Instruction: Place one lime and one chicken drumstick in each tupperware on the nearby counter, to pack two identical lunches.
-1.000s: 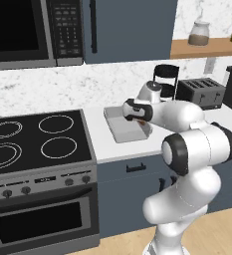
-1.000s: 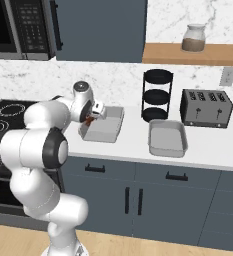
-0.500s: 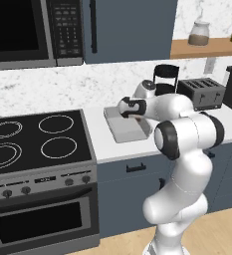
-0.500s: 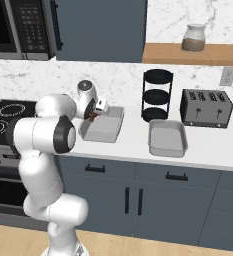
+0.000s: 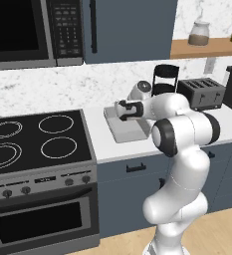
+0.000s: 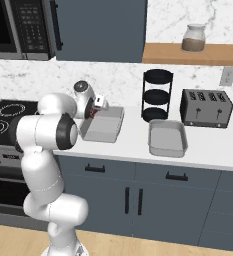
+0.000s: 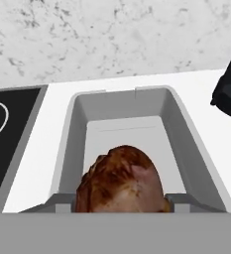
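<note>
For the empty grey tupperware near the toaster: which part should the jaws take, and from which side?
The tupperware lies flat on the counter, open side up, with a thin raised rim and low walls. A descent from above, the jaws straddling one wall, probably suits it best: its body looks too wide to span. The wall facing the counter edge seems freest; the black tiered rack crowds the far end.

A rendered home kitchen: black glass-top stove (image 5: 33,142) with oven below, microwave (image 5: 30,30) mounted above, white countertop (image 6: 208,147) over dark blue-grey drawers, marble backsplash (image 5: 62,87), slotted toaster (image 6: 206,108), wooden wall shelf (image 6: 193,52) carrying a jar (image 6: 193,38), wood floor (image 6: 138,247).
</note>
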